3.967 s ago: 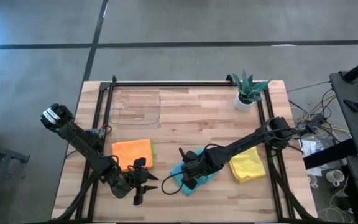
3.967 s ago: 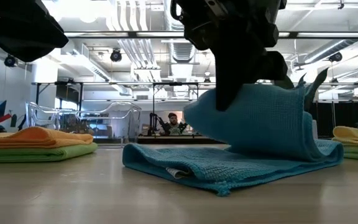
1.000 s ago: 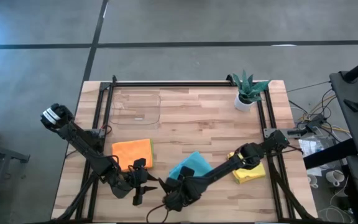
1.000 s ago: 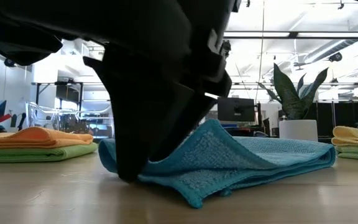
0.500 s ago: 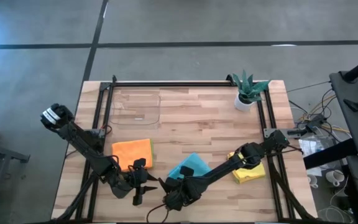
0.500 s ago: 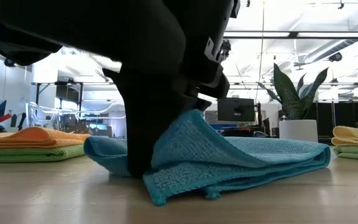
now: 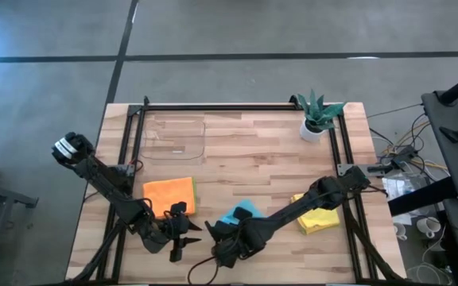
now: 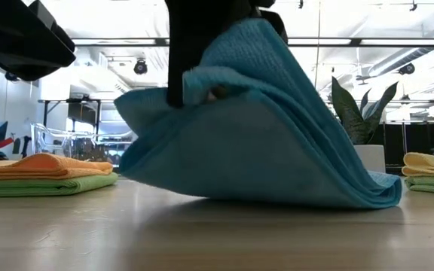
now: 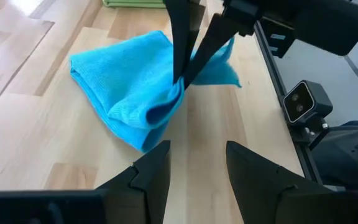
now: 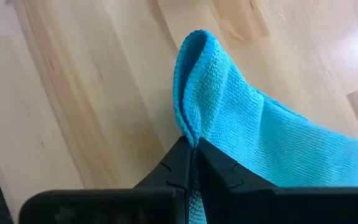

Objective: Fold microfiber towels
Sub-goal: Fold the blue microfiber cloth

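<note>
Under both arms, the wooden table (image 7: pixel 253 155) carries everything. Largest of the cloths in play is the blue towel (image 8: pixel 277 143), raised off the wood by the right gripper (image 10: pixel 191 152), whose fingers are pinched tight on a doubled edge; most of the cloth hangs below and beyond that pinch, and its far end lies on the table. Off to one side of the right gripper sits an orange towel (image 7: pixel 170 195) on a green towel (image 8: pixel 51 185); off to its other side, a yellow towel (image 7: pixel 321 216) on a second green one (image 8: pixel 432 181). Much farther away stand a clear tray (image 7: pixel 173 137) and a potted plant (image 7: pixel 318 115).

The left gripper (image 9: pixel 197 165) waits just short of the blue towel, fingers spread, holding nothing.

Risks, as I judge them: the pinch grips only a thin lip of fabric, so a quick swing could pull it free and collapse the fold. With just one corner held, the hanging layers may twist and land crooked. The two grippers are also near enough to bump.
</note>
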